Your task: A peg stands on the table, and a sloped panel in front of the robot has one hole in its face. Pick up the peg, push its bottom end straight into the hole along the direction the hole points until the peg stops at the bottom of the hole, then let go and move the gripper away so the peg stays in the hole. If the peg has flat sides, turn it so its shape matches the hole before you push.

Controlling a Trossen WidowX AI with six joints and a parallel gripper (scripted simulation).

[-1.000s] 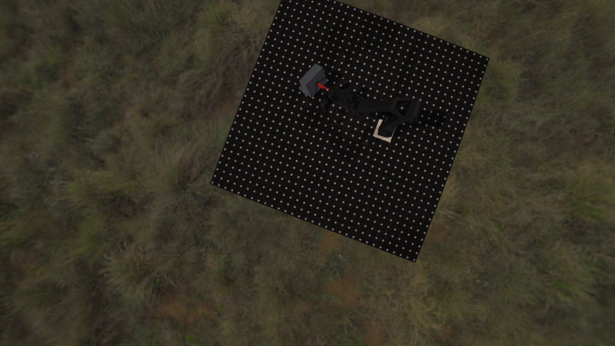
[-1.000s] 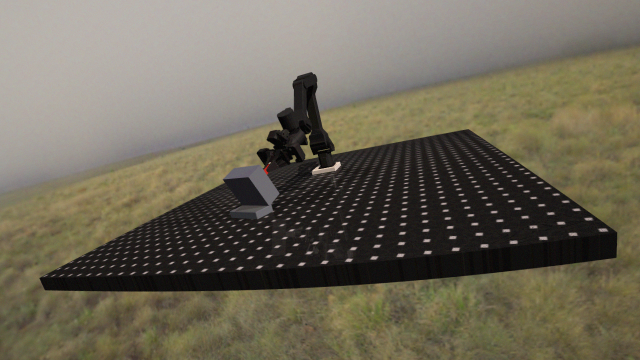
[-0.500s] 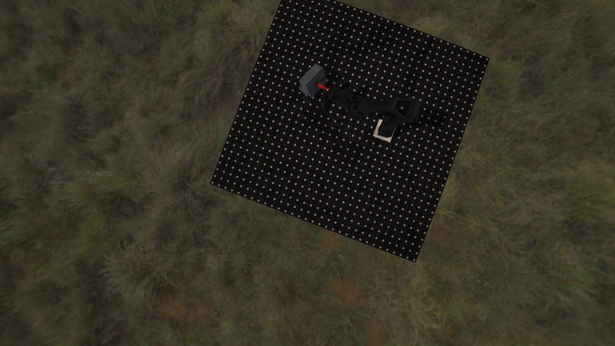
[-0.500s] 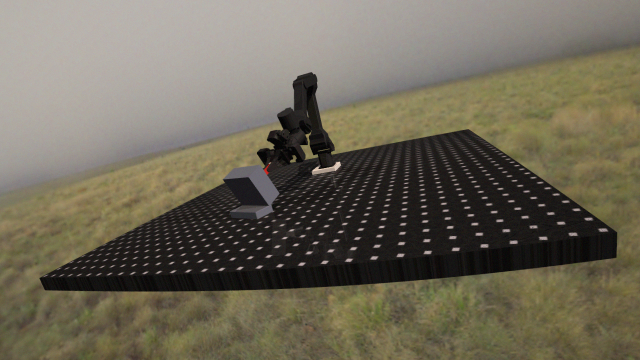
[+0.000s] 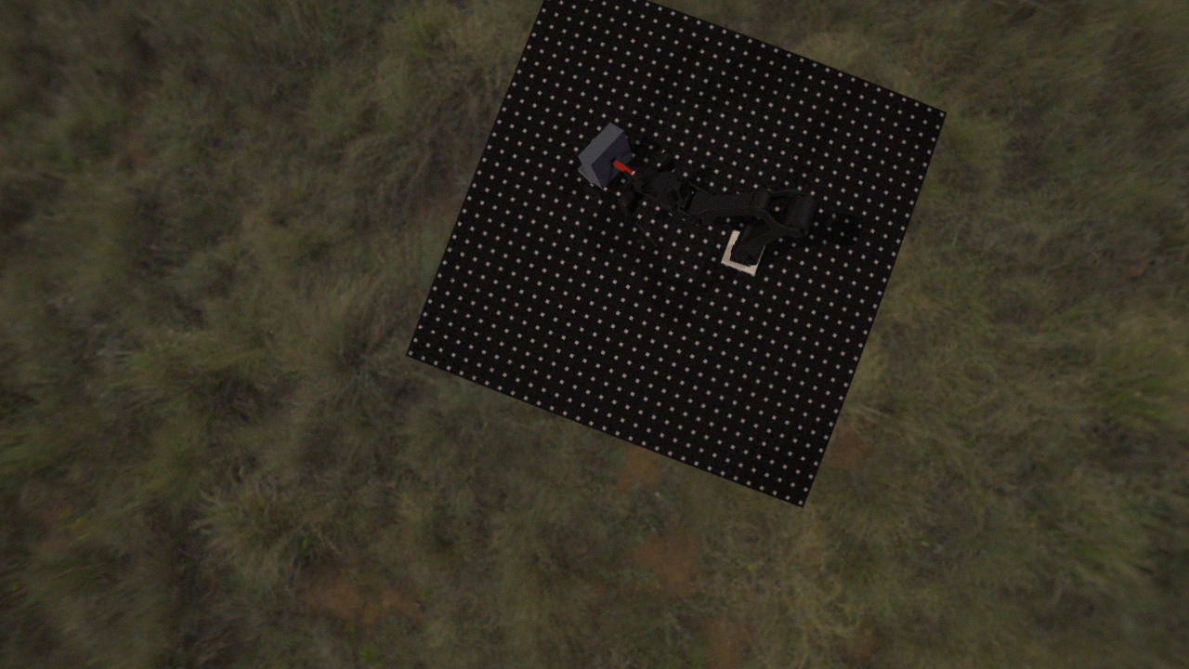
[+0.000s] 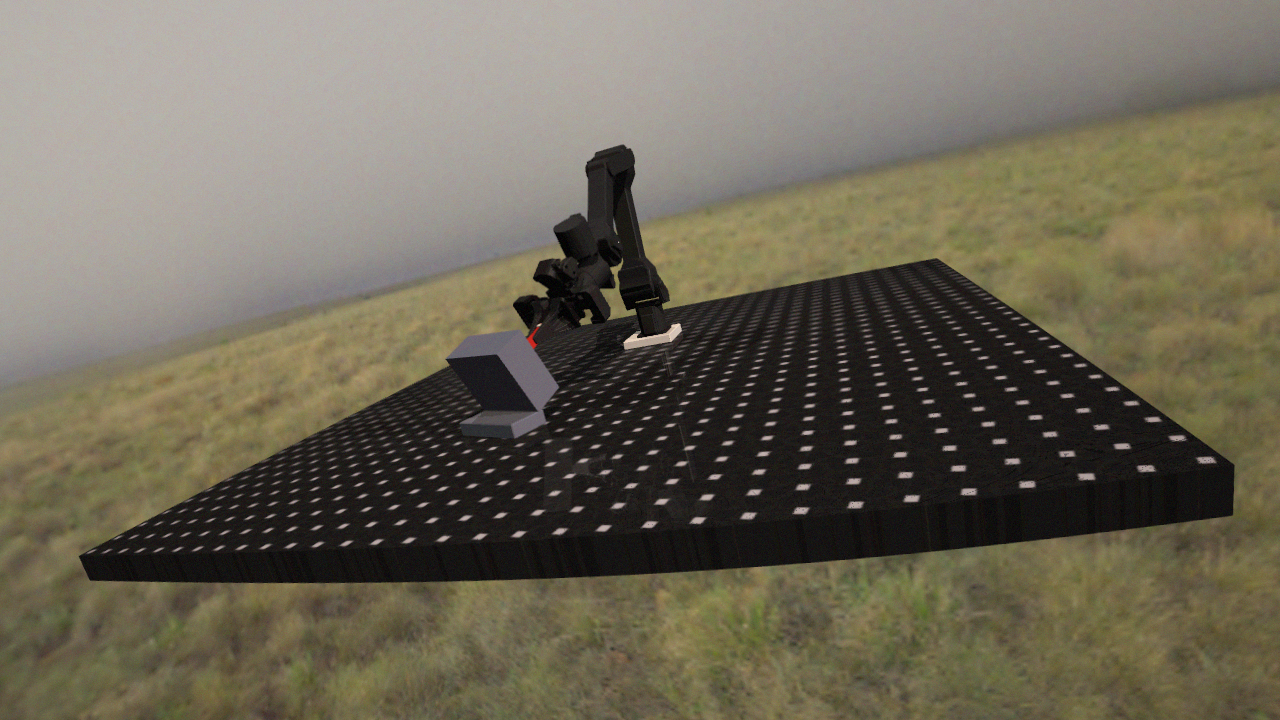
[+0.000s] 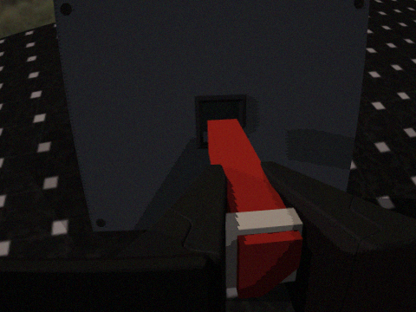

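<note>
A red square-sided peg [image 5: 621,167] [image 6: 532,338] [image 7: 225,139] with a pale band is tilted toward the sloped panel. My gripper [image 5: 634,175] [image 6: 542,325] [image 7: 243,168] is shut on the peg, its black fingers on both sides. The dark grey-blue panel [image 5: 600,150] [image 6: 497,382] [image 7: 139,87] has a square hole [image 7: 221,109] in its face. In the wrist view the peg's far end covers the lower right part of the hole, and its sides look roughly in line with the hole's edges. I cannot tell whether its end is inside the hole or just in front.
The black table [image 5: 581,333] [image 6: 805,429] has white dots. The arm's pale base plate [image 5: 739,268] [image 6: 652,338] lies right of the panel in the top and exterior views. The panel has a low foot [image 6: 503,424] behind it. Small dark screws sit at visible face corners.
</note>
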